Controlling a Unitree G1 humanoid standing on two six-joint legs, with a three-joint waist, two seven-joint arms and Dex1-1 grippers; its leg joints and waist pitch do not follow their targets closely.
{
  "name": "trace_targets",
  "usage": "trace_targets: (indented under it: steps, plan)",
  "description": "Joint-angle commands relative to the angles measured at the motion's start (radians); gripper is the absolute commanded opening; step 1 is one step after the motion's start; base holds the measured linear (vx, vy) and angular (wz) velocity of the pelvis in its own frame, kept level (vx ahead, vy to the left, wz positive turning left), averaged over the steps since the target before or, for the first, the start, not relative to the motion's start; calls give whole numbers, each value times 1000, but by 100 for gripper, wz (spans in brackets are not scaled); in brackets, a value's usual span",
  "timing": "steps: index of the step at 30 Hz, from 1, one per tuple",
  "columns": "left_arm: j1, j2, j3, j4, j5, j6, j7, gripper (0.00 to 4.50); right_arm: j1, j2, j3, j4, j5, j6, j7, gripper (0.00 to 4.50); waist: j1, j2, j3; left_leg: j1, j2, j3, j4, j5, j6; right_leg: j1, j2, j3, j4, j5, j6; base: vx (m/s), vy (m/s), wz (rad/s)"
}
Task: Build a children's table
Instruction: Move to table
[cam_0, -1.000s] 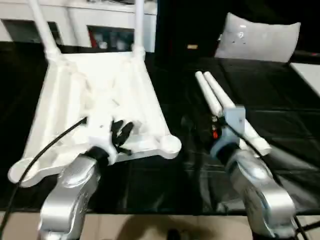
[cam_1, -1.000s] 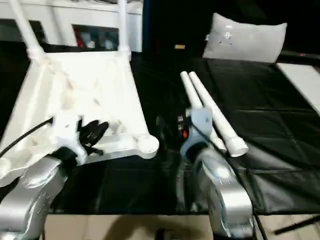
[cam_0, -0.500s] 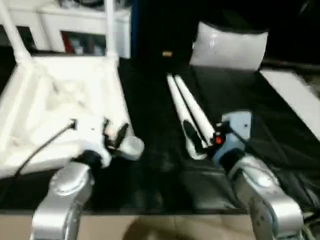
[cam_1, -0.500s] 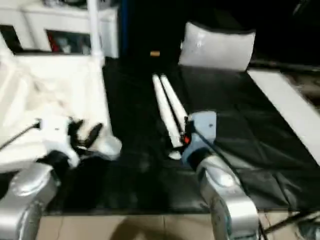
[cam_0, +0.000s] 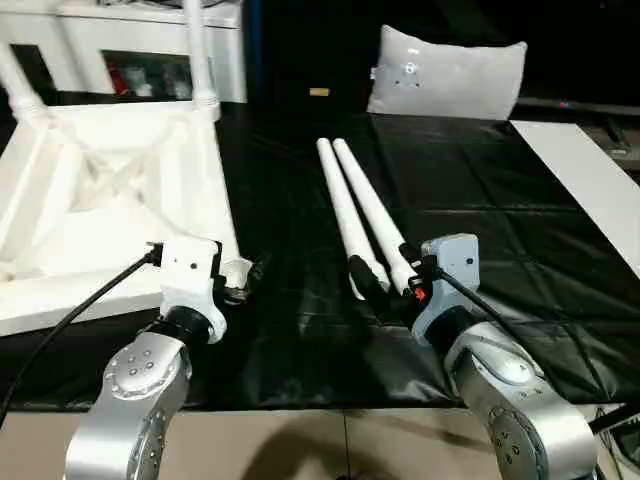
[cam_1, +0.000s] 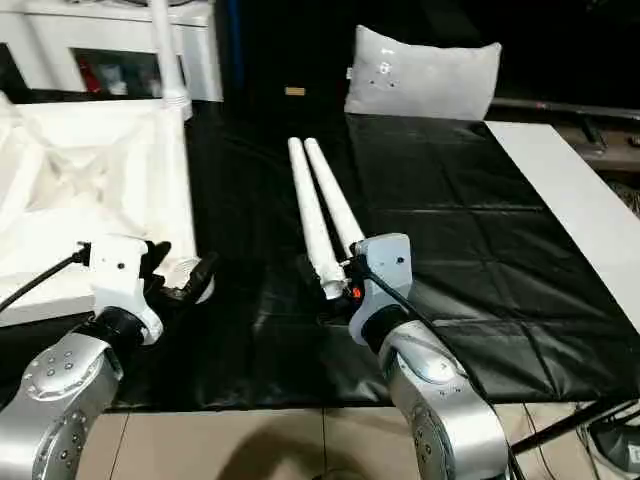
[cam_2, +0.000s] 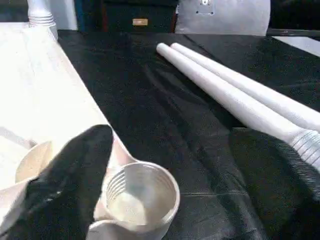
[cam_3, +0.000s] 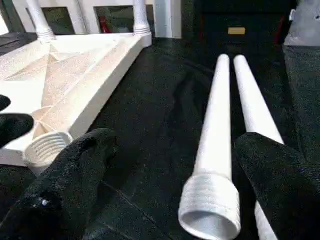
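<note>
Right gripper (cam_3: 200, 190): spread wide, straddling leg (cam_3: 212, 150); we close just above the threaded end. Left gripper (cam_0: 240, 285): parted, empty, beside corner socket (cam_2: 142, 192).

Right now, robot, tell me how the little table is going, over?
Left gripper open by corner socket. Right gripper open around loose legs. Tabletop upside down, two legs fitted. Nothing blocking.

Black-covered table (cam_0: 480, 210) carries tabletop (cam_0: 110, 200), two legs (cam_0: 355, 205).
</note>
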Motion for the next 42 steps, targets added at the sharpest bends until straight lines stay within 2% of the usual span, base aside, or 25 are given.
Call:
trace_targets:
  steps: [1,6,10,11,13,15,16,18,19,22,23,24,25,27,29,31,32,33,36,38,40,41,42]
  plan:
    - [7,2,-23,-26,8,15,-4,446,-13,-11,-11,13,14,-7,14,450,-3,20,-37,-15,8,17,-81,-208,-10,49,-48,42,-85,-268,-65,0,0,0]
    - [9,4,-31,-26,6,15,-5,446,-16,-22,-10,20,24,-8,25,450,0,19,-42,-17,9,27,-76,-132,-12,58,-49,45,-78,-153,-86,0,0,0]
    - [6,9,-34,-24,4,16,-6,446,-15,-30,-3,20,24,-4,32,450,0,18,-39,-14,9,30,-76,-138,-12,56,-48,45,-80,-162,-86,0,0,0]
    - [6,9,-34,-25,4,16,-5,446,-13,-30,-1,19,24,-4,33,450,0,18,-37,-14,9,30,-77,-148,-12,55,-48,46,-81,-183,-82,0,0,0]
    - [8,10,-35,-29,1,20,-6,446,-9,-30,6,16,22,-5,33,450,1,20,-34,-7,10,30,-81,-217,-16,54,-48,44,-86,-270,-71,0,0,0]
    - [8,11,-36,-30,-1,21,-7,446,-8,-31,10,16,22,-5,33,450,-2,21,-27,15,9,27,-87,-370,-3,47,-44,34,-104,-477,-45,0,0,0]
    - [8,11,-36,-30,-1,21,-7,446,-8,-31,10,16,22,-5,33,450,-3,21,-25,22,8,27,-87,-400,4,46,-42,31,-109,-522,-41,0,0,0]
    - [7,14,-37,-30,-3,22,-8,446,-8,-35,16,17,23,-6,32,450,-7,22,-19,46,3,27,-90,-473,31,47,-34,19,-124,-615,-50,0,0,0]
    - [5,15,-36,-30,-4,23,-8,446,-8,-36,18,19,23,-7,32,450,-8,22,-18,48,2,28,-89,-471,37,48,-34,19,-126,-615,-55,0,0,0]
    - [3,16,-32,-29,-9,24,-7,446,-10,-42,23,21,20,-5,33,450,-5,23,-19,50,0,33,-91,-430,56,63,-39,27,-122,-573,-92,0,0,0]
    - [3,14,-33,-30,-10,26,-6,446,-10,-44,23,20,20,-4,34,450,-2,28,-24,44,0,35,-92,-388,64,75,-39,31,-116,-526,-112,0,0,0]
    - [3,13,-34,-30,-11,27,-6,446,-10,-45,22,20,21,-3,33,450,-1,27,-29,39,-1,39,-92,-344,72,86,-38,34,-112,-473,-133,0,0,0]
    - [3,12,-36,-30,-11,28,-6,446,-9,-45,22,19,21,-3,33,450,1,27,-32,38,-2,41,-92,-317,76,92,-37,36,-109,-435,-147,0,0,0]
    - [0,12,-39,-29,-10,29,-6,446,-8,-46,24,17,21,-3,32,450,2,29,-39,36,-5,46,-91,-234,95,107,-33,37,-95,-298,-206,55,1,2]
    - [-3,12,-39,-27,-10,29,-5,446,-7,-47,25,16,21,-3,31,450,3,29,-38,33,-10,48,-89,-198,108,118,-32,38,-90,-245,-238,58,2,1]
    - [-4,13,-39,-26,-11,29,-5,446,-7,-48,28,17,20,-4,31,450,3,28,-34,37,-12,50,-86,-193,108,127,-32,41,-92,-262,-259,62,6,0]
    - [-4,13,-39,-26,-11,28,-5,446,-8,-49,30,18,19,-5,32,450,5,30,-37,39,-12,50,-86,-182,109,131,-32,42,-91,-253,-263,61,10,0]
    - [-4,14,-40,-26,-12,27,-6,446,-9,-51,32,20,19,-6,33,450,5,30,-44,35,-16,50,-83,-142,114,142,-30,44,-86,-203,-272,55,13,0]
    - [-3,15,-41,-27,-13,26,-6,446,-9,-55,38,21,19,-6,35,450,4,31,-49,39,-18,48,-82,-76,133,147,-23,40,-73,-88,-294,36,9,0]
    - [-2,15,-41,-28,-13,27,-6,446,-9,-60,44,20,18,-2,41,450,4,32,-47,42,-19,48,-82,-64,145,149,-23,39,-70,-62,-305,0,0,0]
    - [-2,16,-42,-29,-14,28,-6,446,-9,-64,50,19,20,4,46,450,5,31,-44,44,-19,50,-82,-68,152,151,-24,40,-71,-71,-312,0,0,0]
    - [-2,16,-42,-29,-15,29,-6,446,-9,-66,52,18,23,11,49,450,4,31,-37,49,-15,50,-85,-93,147,149,-27,38,-75,-118,-313,0,0,0]
    - [-2,17,-42,-29,-15,30,-7,446,-10,-70,57,17,21,18,48,450,28,40,-40,-31,-49,20,-59,-36,274,207,-73,1,-106,-181,-239,31,18,27]
